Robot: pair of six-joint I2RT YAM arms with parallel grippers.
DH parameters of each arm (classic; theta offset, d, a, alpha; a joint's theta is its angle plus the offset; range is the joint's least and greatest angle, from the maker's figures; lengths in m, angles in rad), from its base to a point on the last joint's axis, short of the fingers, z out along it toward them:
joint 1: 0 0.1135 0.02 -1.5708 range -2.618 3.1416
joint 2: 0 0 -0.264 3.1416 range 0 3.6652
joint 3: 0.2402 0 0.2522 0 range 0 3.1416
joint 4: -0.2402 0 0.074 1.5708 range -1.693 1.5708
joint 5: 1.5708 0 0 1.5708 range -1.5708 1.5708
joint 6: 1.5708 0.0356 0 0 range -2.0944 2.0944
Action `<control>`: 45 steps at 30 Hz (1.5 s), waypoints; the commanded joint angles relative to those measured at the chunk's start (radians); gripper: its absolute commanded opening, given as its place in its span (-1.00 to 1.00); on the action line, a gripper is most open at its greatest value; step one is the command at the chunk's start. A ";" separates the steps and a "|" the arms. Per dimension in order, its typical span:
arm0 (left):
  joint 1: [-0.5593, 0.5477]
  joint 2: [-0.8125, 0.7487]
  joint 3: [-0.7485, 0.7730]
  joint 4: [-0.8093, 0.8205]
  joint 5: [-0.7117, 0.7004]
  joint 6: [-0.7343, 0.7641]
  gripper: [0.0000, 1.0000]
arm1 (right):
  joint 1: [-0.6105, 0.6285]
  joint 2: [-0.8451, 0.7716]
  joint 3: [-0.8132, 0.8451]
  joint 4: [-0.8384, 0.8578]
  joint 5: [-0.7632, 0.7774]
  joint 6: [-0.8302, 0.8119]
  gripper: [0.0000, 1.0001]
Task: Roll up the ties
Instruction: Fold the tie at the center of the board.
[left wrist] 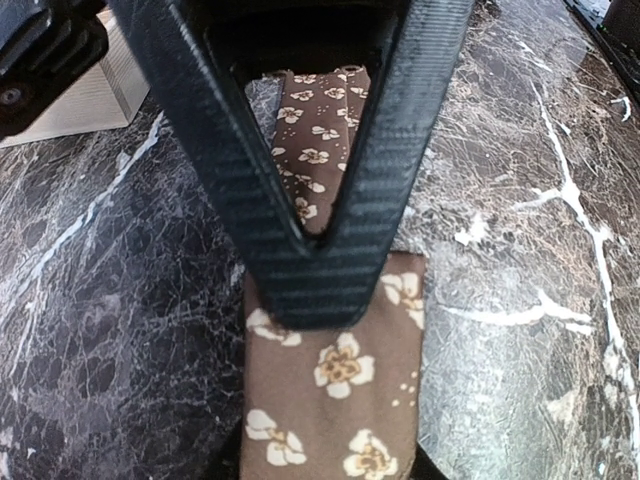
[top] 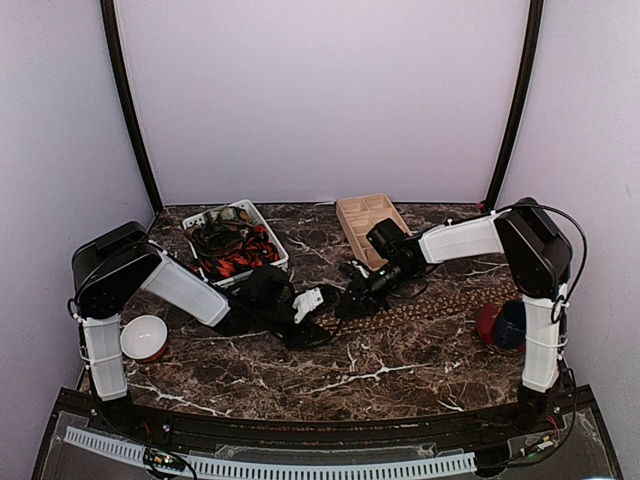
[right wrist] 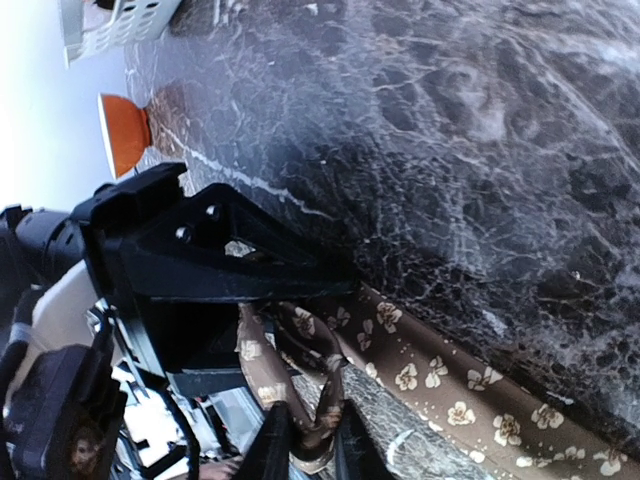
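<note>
**Top external view.** The brown tie [top: 440,303] lies flat on the table [top: 380,370]. It starts near the front of the white basket [top: 272,235] and runs rightward, well away from it. Other ties [top: 232,250] lie heaped inside the basket. The left end effector [top: 322,303] and right end effector [top: 350,298] meet at the basket-side end of the tie, apparently so that one can anchor the fabric while the other turns it. **Left wrist view.** The right gripper's finger frame reaches in from above as a narrow V over the floral fabric, which shows both through the gap and past the tip; the left fingers just show at the bottom edge, part open on either side of the fabric. A corner of a light wooden box lies off to one side. The left hand probably pins the end so that the roll starts tight. **Right wrist view.** The right fingers stand narrow, with a curled fold of the tie caught between them. The rest of the strip trails across the table, away from the basket. Rolling appears barely begun, since most of the length lies flat.
</note>
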 commanded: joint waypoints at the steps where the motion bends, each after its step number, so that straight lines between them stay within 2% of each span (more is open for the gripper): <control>1: -0.002 -0.037 -0.031 -0.045 0.012 -0.003 -0.29 | 0.003 -0.041 -0.012 -0.003 0.009 -0.008 -0.81; 5: -0.002 -0.049 -0.046 -0.035 0.010 -0.009 -0.24 | 0.003 -0.042 -0.008 0.010 0.012 -0.001 -1.00; 10: -0.002 -0.110 -0.079 0.006 0.013 -0.035 0.25 | 0.003 -0.009 0.027 0.013 0.019 -0.003 -1.00; 15: -0.019 -0.102 -0.037 0.014 0.022 -0.079 0.39 | 0.003 0.008 0.037 0.017 0.014 -0.004 -1.00; 18: -0.040 -0.056 0.009 0.005 0.030 -0.084 0.36 | 0.004 0.015 0.036 0.020 0.013 -0.003 -1.00; 21: -0.048 -0.032 0.022 -0.002 0.006 -0.081 0.13 | 0.004 0.019 0.034 0.029 0.013 0.002 -1.00; 27: -0.043 -0.065 -0.046 -0.004 -0.027 -0.053 -0.16 | 0.004 0.021 0.032 0.028 0.011 -0.001 -1.00; 33: -0.024 -0.126 -0.147 -0.008 0.000 -0.040 -0.31 | 0.024 0.038 0.018 0.067 0.002 0.018 -1.00; 39: -0.014 -0.153 -0.181 -0.017 0.009 -0.038 -0.36 | 0.036 0.064 0.024 0.094 0.006 0.033 -1.00; 45: -0.014 -0.183 -0.175 -0.004 0.020 -0.043 -0.15 | 0.038 0.095 0.042 0.077 0.018 0.007 -1.00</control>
